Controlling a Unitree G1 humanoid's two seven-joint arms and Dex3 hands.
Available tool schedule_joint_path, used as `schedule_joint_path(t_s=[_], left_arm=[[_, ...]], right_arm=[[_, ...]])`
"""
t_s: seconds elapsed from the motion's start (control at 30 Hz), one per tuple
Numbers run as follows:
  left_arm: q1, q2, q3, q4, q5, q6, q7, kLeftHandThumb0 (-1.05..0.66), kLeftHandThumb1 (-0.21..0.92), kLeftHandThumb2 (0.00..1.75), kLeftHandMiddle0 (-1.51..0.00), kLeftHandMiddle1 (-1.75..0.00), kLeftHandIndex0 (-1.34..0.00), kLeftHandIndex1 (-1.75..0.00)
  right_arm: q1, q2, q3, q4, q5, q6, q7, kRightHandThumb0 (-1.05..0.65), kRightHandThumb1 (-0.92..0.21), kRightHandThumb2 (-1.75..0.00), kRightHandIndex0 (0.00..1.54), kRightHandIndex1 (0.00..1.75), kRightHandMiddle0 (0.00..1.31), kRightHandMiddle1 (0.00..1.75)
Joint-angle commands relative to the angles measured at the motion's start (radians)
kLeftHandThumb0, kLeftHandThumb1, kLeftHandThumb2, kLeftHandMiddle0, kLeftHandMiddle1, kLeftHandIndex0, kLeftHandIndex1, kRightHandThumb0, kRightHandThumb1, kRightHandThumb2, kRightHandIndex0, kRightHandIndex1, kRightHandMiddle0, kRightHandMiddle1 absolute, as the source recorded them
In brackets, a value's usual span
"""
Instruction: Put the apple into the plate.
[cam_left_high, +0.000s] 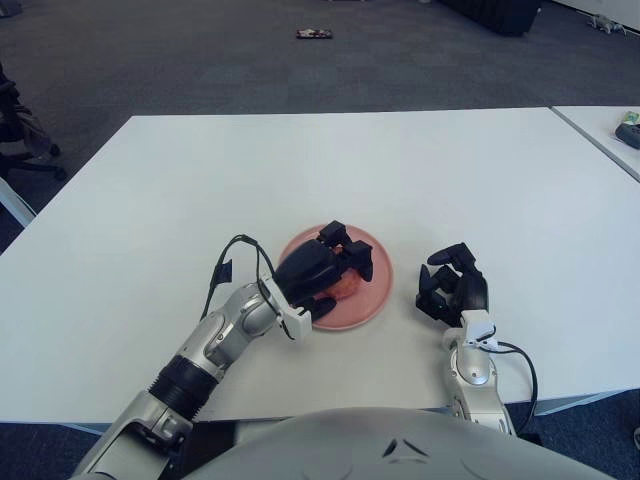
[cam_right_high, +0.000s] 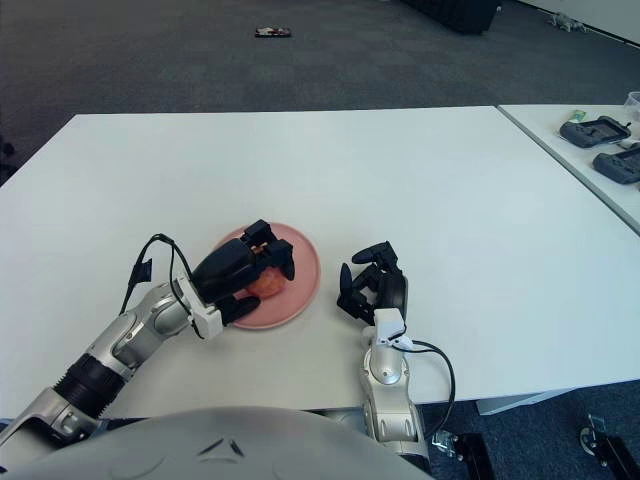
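Red apple (cam_left_high: 345, 285) on pink plate (cam_left_high: 372, 262), half hidden

silver jointed arms, black three-fingered robot hands, looping black wrist cables

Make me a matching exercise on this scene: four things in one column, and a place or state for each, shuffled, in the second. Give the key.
Things:
1. apple
2. plate
3. left hand
4. right hand

Places or states:
A. beside the plate on its right, holding nothing
B. pink, on the white table
C. over the plate, fingers around the apple
D. red, mostly hidden under dark fingers

Pairs: 1-D, 2-B, 3-C, 4-A
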Motion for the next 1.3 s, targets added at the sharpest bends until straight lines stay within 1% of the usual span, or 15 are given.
schedule_joint_path(t_s=[0.0, 0.3, 0.43, 0.47, 0.5, 0.53, 0.57, 0.6, 0.63, 0.7, 0.77, 0.8, 0.93, 1.13, 1.27], left_arm=[[-0.017, 0.011, -0.002, -0.017, 0.017, 0.008, -0.016, 0.0, 0.08, 1.55, -0.84, -1.61, -0.56, -1.75], [-0.008, -0.002, 0.011, -0.002, 0.046, -0.045, 0.073, 0.0, 0.08, 1.58, -0.79, -1.72, -0.59, -1.72], [-0.011, 0.0, 0.013, 0.016, 0.001, -0.076, 0.067, -0.01, 0.18, 1.43, -0.69, -1.74, -0.58, -1.61], [-0.014, 0.002, 0.014, 0.019, -0.009, -0.083, 0.061, -0.01, 0.27, 1.34, -0.61, -1.74, -0.52, -1.63], [-0.022, 0.011, 0.012, 0.017, -0.031, -0.095, 0.039, -0.01, 0.3, 1.3, -0.58, -1.74, -0.49, -1.64], [-0.029, 0.017, 0.011, 0.016, -0.046, -0.105, 0.023, -0.2, 0.32, 1.23, -0.37, -1.66, -0.31, -1.62], [-0.036, 0.025, 0.008, 0.01, -0.063, -0.113, 0.002, -0.27, 0.32, 1.22, -0.3, -1.63, -0.24, -1.62], [-0.041, 0.029, 0.007, 0.007, -0.075, -0.119, -0.013, -0.4, 0.33, 1.19, -0.19, -1.53, -0.16, -1.54], [-0.048, 0.042, 0.004, -0.014, -0.097, -0.123, -0.048, -0.45, 0.33, 1.17, -0.15, -1.49, -0.12, -1.52], [-0.059, 0.06, -0.001, -0.041, -0.128, -0.13, -0.102, -0.59, 0.37, 1.09, -0.06, -1.23, -0.05, -1.37], [-0.068, 0.077, -0.004, -0.057, -0.144, -0.135, -0.146, -0.66, 0.4, 1.04, -0.03, -1.11, -0.03, -1.29], [-0.071, 0.084, -0.005, -0.064, -0.149, -0.135, -0.165, -0.72, 0.45, 0.99, -0.02, -0.95, -0.02, -1.15], [-0.08, 0.103, -0.004, -0.079, -0.152, -0.131, -0.219, -0.82, 0.6, 0.81, 0.0, -0.6, 0.0, -0.78], [-0.07, 0.106, 0.013, -0.102, -0.17, -0.107, -0.253, -0.92, 0.77, 0.66, 0.0, -0.2, 0.0, -0.37], [-0.052, 0.102, 0.033, -0.109, -0.183, -0.106, -0.239, -0.97, 0.84, 0.58, 0.0, -0.06, 0.0, -0.22]], right_arm=[[0.005, 0.012, -0.004, -0.002, -0.002, 0.032, 0.0, -0.42, -0.53, -1.06, 0.81, 1.74, 0.45, 1.75], [0.004, 0.005, -0.001, -0.002, -0.012, 0.027, -0.001, -0.41, -0.54, -1.04, 0.82, 1.75, 0.44, 1.75], [0.003, 0.003, -0.001, -0.005, -0.016, 0.033, -0.001, -0.41, -0.54, -1.04, 0.82, 1.75, 0.43, 1.75], [0.003, 0.003, -0.001, -0.007, -0.016, 0.038, 0.0, -0.41, -0.54, -1.04, 0.82, 1.75, 0.43, 1.75], [0.004, 0.004, -0.001, -0.012, -0.015, 0.051, 0.002, -0.41, -0.55, -1.04, 0.82, 1.75, 0.43, 1.75], [0.005, 0.004, -0.001, -0.016, -0.015, 0.06, 0.004, -0.41, -0.55, -1.03, 0.8, 1.75, 0.43, 1.75], [0.006, 0.005, 0.0, -0.02, -0.013, 0.068, 0.006, -0.41, -0.55, -1.03, 0.8, 1.75, 0.43, 1.75], [0.006, 0.005, 0.0, -0.023, -0.012, 0.074, 0.007, -0.41, -0.56, -1.02, 0.79, 1.75, 0.42, 1.75], [0.006, 0.007, 0.0, -0.024, -0.009, 0.077, 0.008, -0.41, -0.56, -1.02, 0.79, 1.75, 0.42, 1.75], [0.005, 0.009, -0.001, -0.026, -0.003, 0.081, 0.009, -0.41, -0.56, -1.01, 0.78, 1.75, 0.42, 1.75], [0.005, 0.013, -0.002, -0.028, -0.002, 0.085, 0.006, -0.41, -0.57, -1.01, 0.78, 1.75, 0.42, 1.75], [0.005, 0.015, -0.003, -0.029, -0.002, 0.088, 0.003, -0.41, -0.57, -1.01, 0.76, 1.75, 0.42, 1.75], [0.006, 0.021, -0.002, -0.034, -0.004, 0.096, -0.006, -0.4, -0.57, -1.0, 0.72, 1.75, 0.41, 1.75], [0.006, 0.026, 0.0, -0.035, -0.008, 0.092, -0.02, -0.4, -0.59, -0.98, 0.69, 1.71, 0.4, 1.75], [0.007, 0.028, 0.002, -0.039, -0.006, 0.101, -0.026, -0.4, -0.6, -0.97, 0.68, 1.69, 0.4, 1.75]])
